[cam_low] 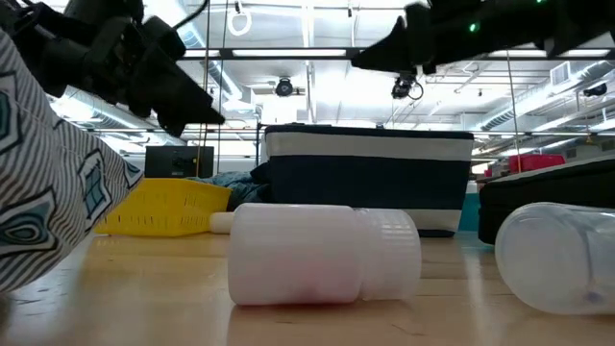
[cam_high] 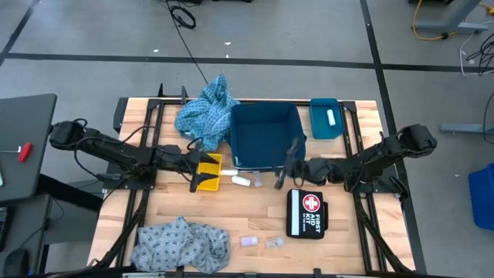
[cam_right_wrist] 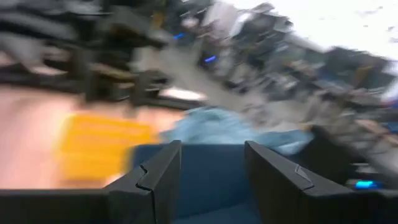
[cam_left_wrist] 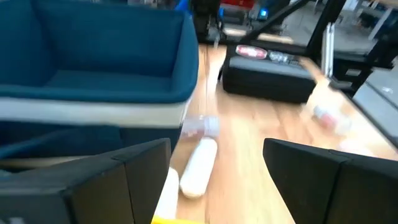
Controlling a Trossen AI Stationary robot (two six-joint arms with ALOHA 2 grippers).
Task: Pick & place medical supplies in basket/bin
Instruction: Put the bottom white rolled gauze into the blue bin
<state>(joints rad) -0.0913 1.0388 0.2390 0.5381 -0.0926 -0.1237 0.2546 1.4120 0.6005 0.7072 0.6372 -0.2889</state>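
Note:
A dark blue bin (cam_high: 266,135) stands at the table's middle, with a yellow basket (cam_high: 208,171) at its near left corner. Two white rolls (cam_high: 241,181) lie on the wood just before the bin. One light-blue patterned cloth (cam_high: 204,112) lies heaped beside the bin's far left corner; another (cam_high: 181,245) lies heaped at the near left edge. A white bottle and a clear bottle (cam_high: 261,242) lie near the front. My left gripper (cam_high: 197,171) hovers open over the yellow basket, pointing at a roll (cam_left_wrist: 198,167). My right gripper (cam_high: 287,158) is open and empty above the bin's near right corner (cam_right_wrist: 205,180).
A black first-aid kit (cam_high: 306,212) lies near the front right. A small blue tub (cam_high: 326,118) with a white roll in it sits right of the bin. In the low view a white bottle (cam_low: 322,255) and a clear bottle (cam_low: 562,255) lie close in the foreground.

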